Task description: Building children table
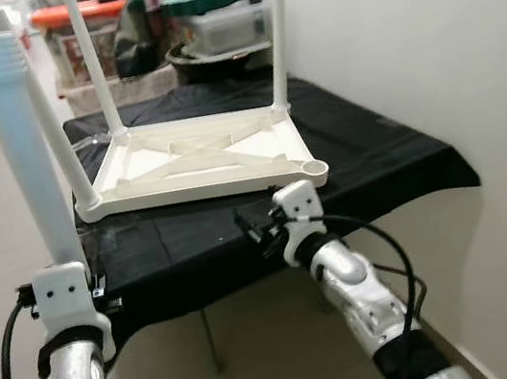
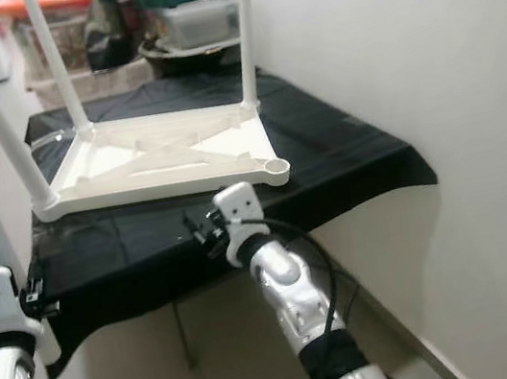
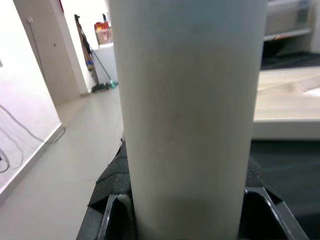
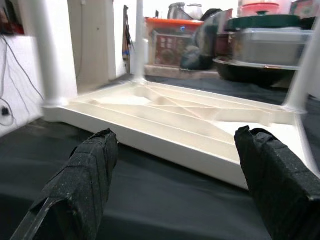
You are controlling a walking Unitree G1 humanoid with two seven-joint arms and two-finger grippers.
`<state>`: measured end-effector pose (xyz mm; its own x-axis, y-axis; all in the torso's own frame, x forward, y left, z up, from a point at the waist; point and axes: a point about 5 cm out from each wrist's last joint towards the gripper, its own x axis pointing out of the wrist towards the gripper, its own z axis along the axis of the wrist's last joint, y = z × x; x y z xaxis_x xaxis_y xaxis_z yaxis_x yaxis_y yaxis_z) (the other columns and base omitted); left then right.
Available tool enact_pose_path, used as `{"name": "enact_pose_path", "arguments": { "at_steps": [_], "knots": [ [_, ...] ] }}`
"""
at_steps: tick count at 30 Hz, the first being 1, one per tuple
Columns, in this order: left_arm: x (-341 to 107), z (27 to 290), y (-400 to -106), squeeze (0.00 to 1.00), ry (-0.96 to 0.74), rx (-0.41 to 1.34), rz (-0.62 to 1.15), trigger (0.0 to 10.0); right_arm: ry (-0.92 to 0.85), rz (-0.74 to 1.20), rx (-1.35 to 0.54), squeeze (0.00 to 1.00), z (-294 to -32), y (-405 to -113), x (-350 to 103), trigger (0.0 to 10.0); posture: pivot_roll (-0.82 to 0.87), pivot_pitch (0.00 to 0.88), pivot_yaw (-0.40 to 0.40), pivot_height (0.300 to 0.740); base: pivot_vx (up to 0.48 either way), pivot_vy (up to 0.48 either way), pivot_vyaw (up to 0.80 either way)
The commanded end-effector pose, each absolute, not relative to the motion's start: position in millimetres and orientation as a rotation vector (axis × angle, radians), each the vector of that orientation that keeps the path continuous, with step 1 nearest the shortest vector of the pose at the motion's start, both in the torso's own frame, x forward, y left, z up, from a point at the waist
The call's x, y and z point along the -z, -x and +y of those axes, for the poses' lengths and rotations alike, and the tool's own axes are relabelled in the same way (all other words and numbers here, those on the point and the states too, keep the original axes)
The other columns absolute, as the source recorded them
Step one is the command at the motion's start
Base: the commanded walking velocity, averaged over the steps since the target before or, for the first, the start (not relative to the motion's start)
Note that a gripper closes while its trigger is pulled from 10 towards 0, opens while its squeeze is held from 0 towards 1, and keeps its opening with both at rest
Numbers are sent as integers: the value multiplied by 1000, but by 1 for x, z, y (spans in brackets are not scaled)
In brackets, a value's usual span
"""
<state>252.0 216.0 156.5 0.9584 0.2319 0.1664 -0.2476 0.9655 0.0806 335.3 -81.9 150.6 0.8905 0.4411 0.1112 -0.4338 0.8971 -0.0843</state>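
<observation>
Nearest us, our left gripper (image 3: 185, 220) is clamped around a loose white table leg (image 1: 20, 141), held upright off the near left corner of the black-draped worktop (image 1: 393, 151). Our right gripper (image 4: 175, 170), fingers spread wide, hovers over the near edge. Beyond it the upturned white tabletop (image 1: 195, 160) lies mid-worktop, three legs fitted, its near right socket (image 1: 315, 169) bare.

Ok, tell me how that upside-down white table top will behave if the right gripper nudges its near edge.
The table top looks like thin ribbed plastic, so probably light and stiff. It lies flat on the black cloth, which may bunch up rather than let it slide. Three legs stand tall, so a hard push might rock it. The open right gripper sits just short.
</observation>
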Motion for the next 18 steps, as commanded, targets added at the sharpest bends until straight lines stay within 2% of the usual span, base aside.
{"name": "enact_pose_path", "arguments": {
  "at_steps": [1, 8, 12, 16, 18],
  "knots": [
    [-158, 215, -252, 0, -117, -231, -161, 10000, 56, -131, -434, 0, -85, -337, -151, 10000, -50, 0, -14, 734, 379, -289, 0],
    [-157, 216, -253, 0, -118, -243, -149, 10000, 67, -137, -417, 0, -87, -340, -154, 10000, -53, 0, -14, 734, 368, -302, 0],
    [-154, 220, -253, 0, -61, -274, -129, 10000, 81, -139, -402, 0, -90, -345, -157, 10000, -53, 0, -14, 734, 0, 0, 0],
    [-153, 224, -254, 0, -139, -244, -92, 10000, 112, -162, -378, 0, -92, -350, -165, 10000, -53, 0, -14, 734, 0, 0, 0],
    [-152, 228, -256, 0, -235, -205, -64, 10000, 170, -188, -369, 0, -93, -354, -171, 10000, -53, 0, -14, 734, 0, 0, 0]
  ]
}}
